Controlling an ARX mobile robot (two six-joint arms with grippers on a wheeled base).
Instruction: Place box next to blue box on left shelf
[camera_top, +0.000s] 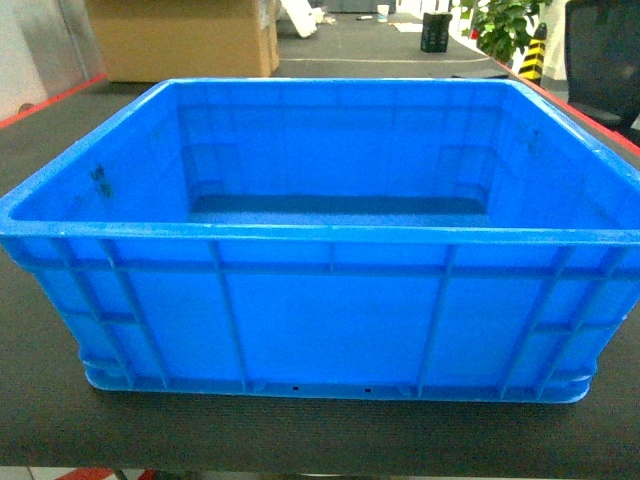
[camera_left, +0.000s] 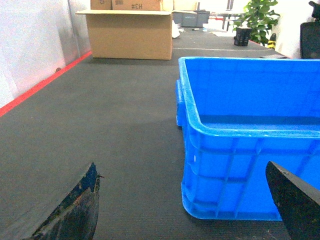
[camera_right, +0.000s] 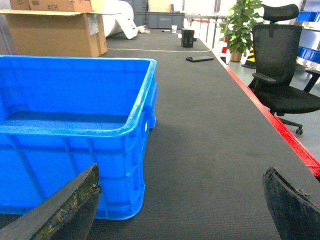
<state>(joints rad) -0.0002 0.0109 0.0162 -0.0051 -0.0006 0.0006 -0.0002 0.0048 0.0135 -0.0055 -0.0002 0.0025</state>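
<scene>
Where carton (camera_top: 182, 38) stands, box (camera_top: 320, 310) nearby.

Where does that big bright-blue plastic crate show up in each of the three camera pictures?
Head: the big bright-blue plastic crate fills nearly the whole picture, centred.
Left wrist: it sits on the right side, its left corner nearest.
Right wrist: it sits on the left side, its right corner nearest.
Shared landmark: the brown cardboard box behind the crate, on the same dark table.
</scene>
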